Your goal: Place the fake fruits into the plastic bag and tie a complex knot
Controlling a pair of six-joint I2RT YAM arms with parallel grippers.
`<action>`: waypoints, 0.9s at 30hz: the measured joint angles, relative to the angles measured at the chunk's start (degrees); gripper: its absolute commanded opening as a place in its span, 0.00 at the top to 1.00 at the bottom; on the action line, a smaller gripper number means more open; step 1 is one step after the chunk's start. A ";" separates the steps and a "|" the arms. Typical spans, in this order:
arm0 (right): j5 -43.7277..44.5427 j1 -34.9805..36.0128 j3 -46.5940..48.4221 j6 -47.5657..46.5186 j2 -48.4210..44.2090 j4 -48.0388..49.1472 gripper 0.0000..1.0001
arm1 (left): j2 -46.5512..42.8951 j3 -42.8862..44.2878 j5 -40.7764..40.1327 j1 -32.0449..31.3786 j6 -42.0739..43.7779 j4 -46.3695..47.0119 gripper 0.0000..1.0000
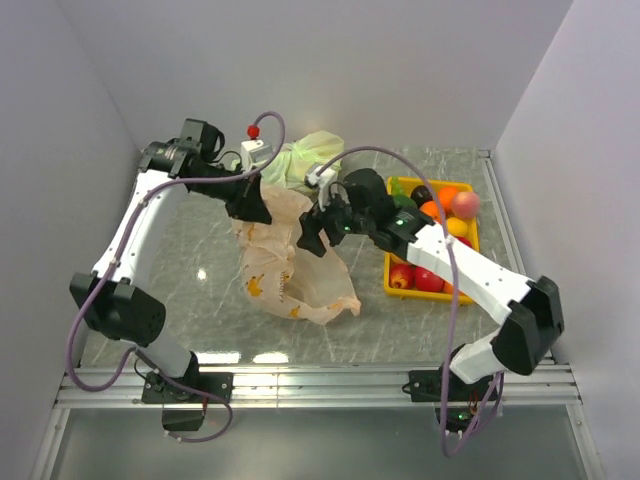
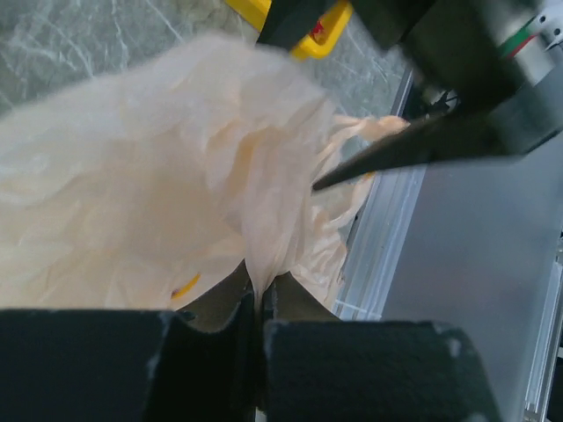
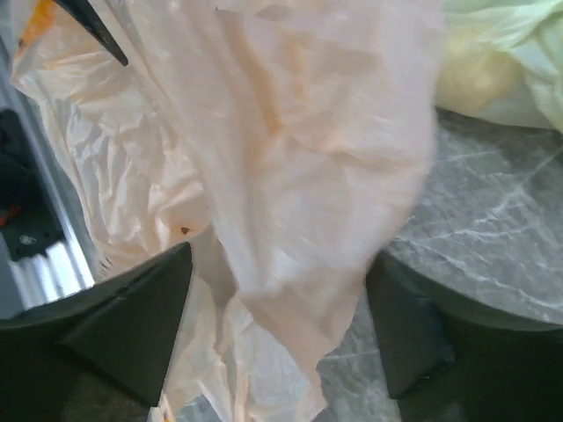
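The peach-orange plastic bag [image 1: 290, 270] lies crumpled in the middle of the table, its far part lifted. My left gripper [image 1: 248, 203] is shut on a fold of the bag [image 2: 255, 220] at its far left. My right gripper [image 1: 312, 238] is open, its fingers [image 3: 132, 325] on either side of a hanging fold of the bag [image 3: 299, 176] without pinching it. The fake fruits [image 1: 432, 240], red, orange, peach, green and dark, lie in the yellow tray [image 1: 473, 262] at the right.
A pale yellow-green knotted bag [image 1: 305, 155] sits at the back, also in the right wrist view [image 3: 501, 61]. A white fixture with a red knob [image 1: 254, 140] is mounted on my left wrist. Grey walls close both sides; a metal rail [image 1: 320, 380] runs along the near edge.
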 measured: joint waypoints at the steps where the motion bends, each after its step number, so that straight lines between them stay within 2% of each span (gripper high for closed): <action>1: -0.02 0.33 -0.04 -0.50 1.33 0.39 0.32 | 1.16 0.92 -0.02 -0.48 -0.33 -0.07 0.93; 2: -0.02 0.57 -0.13 -1.05 2.64 0.83 0.44 | 2.19 1.81 -0.02 -0.87 -0.55 0.04 0.94; 3: -0.07 0.59 -0.37 -1.20 4.02 1.29 0.74 | 3.17 2.60 0.00 -1.14 -0.74 0.13 0.94; 4: -0.20 0.57 -0.50 -1.44 5.25 1.51 0.90 | 4.00 3.23 -0.02 -1.20 -1.22 0.55 0.91; 5: -0.42 0.52 -0.74 -1.25 6.36 2.01 1.00 | 4.48 3.54 -0.35 -1.20 -1.97 1.44 0.85; 6: -0.66 0.52 -1.11 0.00 7.08 2.34 1.00 | 4.61 3.56 -1.11 -1.20 -3.69 3.19 0.80; 7: -1.25 0.44 -1.51 1.62 7.76 2.43 1.00 | 4.66 3.48 -1.97 -1.18 -5.86 5.66 0.66; 10: -4.35 -0.09 -2.78 9.05 8.50 3.87 1.00 | 4.13 2.60 -5.29 -1.14 -13.16 15.78 0.41; 11: -5.90 -0.42 -3.28 12.35 8.50 5.01 1.00 | 3.76 1.77 -6.69 -1.11 -15.61 19.63 0.29; 14: -9.90 -2.01 -5.14 23.12 8.50 9.53 1.00 | 2.12 -1.07 -12.09 -1.03 -22.60 27.39 0.20; 16: -12.09 -3.54 -7.02 30.67 8.50 12.59 1.00 | -0.11 -3.19 -14.99 -0.76 -25.20 29.38 0.01; 21: -14.53 -6.80 -12.11 45.55 8.83 17.94 1.00 | -15.61 -15.61 -23.08 0.09 -28.17 31.63 0.01; 27: -15.72 -7.67 -13.25 54.97 10.69 20.85 1.00 | -37.05 -25.62 -26.77 -0.90 -24.72 28.79 0.01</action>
